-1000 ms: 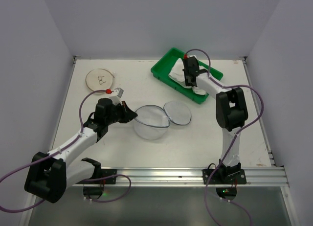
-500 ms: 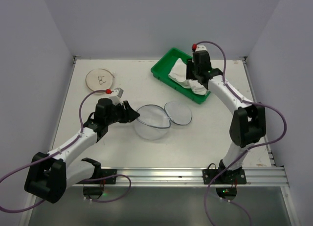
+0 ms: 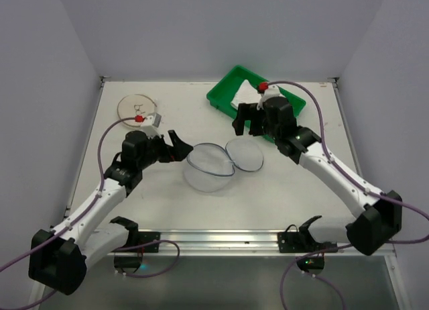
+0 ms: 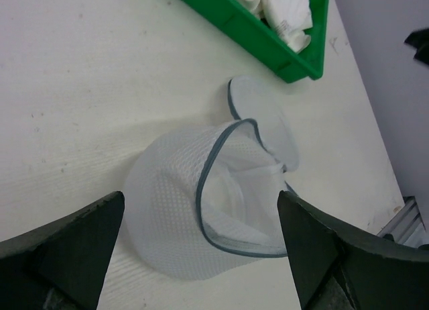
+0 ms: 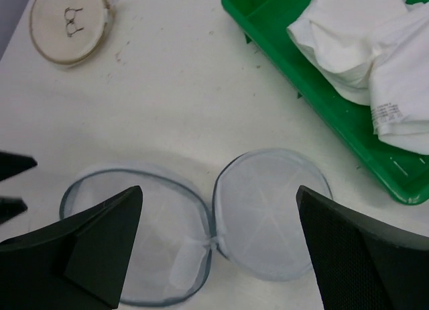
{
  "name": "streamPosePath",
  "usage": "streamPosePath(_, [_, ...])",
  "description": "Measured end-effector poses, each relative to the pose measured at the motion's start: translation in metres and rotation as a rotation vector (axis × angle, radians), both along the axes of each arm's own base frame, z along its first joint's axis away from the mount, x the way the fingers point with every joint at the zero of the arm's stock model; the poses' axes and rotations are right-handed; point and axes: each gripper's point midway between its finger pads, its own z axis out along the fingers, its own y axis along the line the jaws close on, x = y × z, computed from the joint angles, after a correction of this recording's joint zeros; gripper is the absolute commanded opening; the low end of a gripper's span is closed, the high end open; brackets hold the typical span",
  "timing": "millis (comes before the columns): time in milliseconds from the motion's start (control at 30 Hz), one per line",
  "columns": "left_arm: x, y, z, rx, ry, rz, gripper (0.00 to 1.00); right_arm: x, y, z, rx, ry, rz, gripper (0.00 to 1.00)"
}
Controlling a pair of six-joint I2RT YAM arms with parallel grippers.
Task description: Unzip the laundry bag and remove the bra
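The laundry bag [image 3: 208,168] lies unzipped mid-table, its deep mesh half [image 4: 167,223] next to the flat half [image 5: 275,213], joined at the dark rim. It holds nothing. The white bra [image 5: 358,48] lies crumpled in the green tray [image 3: 224,93]. My left gripper [image 3: 179,147] hovers open just left of the bag, which shows between its fingers [image 4: 201,197] untouched. My right gripper [image 3: 246,125] hangs open above the flat half, between bag and tray, with nothing in it [image 5: 220,189].
A flat beige disc [image 3: 139,109] with a small wire piece on it lies at the back left. The green tray [image 5: 268,35] sits slanted at the back right. Pale walls close in three sides; a metal rail [image 3: 255,239] runs along the near edge.
Both grippers have opened. The left one let go of the bag's rim and drew back slightly. The right arm swung from over the tray toward the bag, leaving the bra in the tray.
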Motion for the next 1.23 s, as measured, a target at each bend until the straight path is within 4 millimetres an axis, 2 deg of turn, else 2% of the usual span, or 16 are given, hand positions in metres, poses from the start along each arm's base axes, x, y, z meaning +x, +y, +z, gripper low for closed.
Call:
streamPosePath(100, [0.006, -0.001, 0.03, -0.018, -0.065, 0.001, 1.0, -0.041, 0.01, 0.003, 0.028, -0.032, 0.054, 0.99])
streamPosePath(200, [0.008, -0.003, 0.057, -0.023, -0.132, -0.013, 1.0, -0.066, 0.012, 0.002, 0.064, -0.046, 0.071, 0.99])
streamPosePath(267, [0.007, -0.003, 0.066, -0.027, -0.162, -0.026, 1.0, -0.078, 0.006, -0.005, 0.081, -0.039, 0.055, 0.99])
streamPosePath(367, [-0.001, -0.004, 0.065, -0.028, -0.186, -0.048, 1.0, -0.089, -0.007, -0.014, 0.096, -0.038, 0.017, 0.99])
streamPosePath(567, [-0.02, 0.001, 0.041, -0.025, -0.213, -0.067, 1.0, -0.096, -0.028, -0.006, 0.123, -0.095, -0.052, 0.99])
streamPosePath(667, [-0.022, 0.0, 0.048, -0.04, -0.254, -0.079, 1.0, -0.096, -0.03, -0.005, 0.139, -0.109, -0.062, 0.99])
streamPosePath(900, [-0.025, -0.005, 0.057, -0.061, -0.305, -0.111, 1.0, -0.091, -0.034, -0.028, 0.072, -0.059, -0.103, 0.99])
streamPosePath(1233, [-0.029, -0.008, 0.062, -0.072, -0.32, -0.133, 1.0, -0.089, -0.033, -0.031, 0.066, -0.053, -0.103, 0.99])
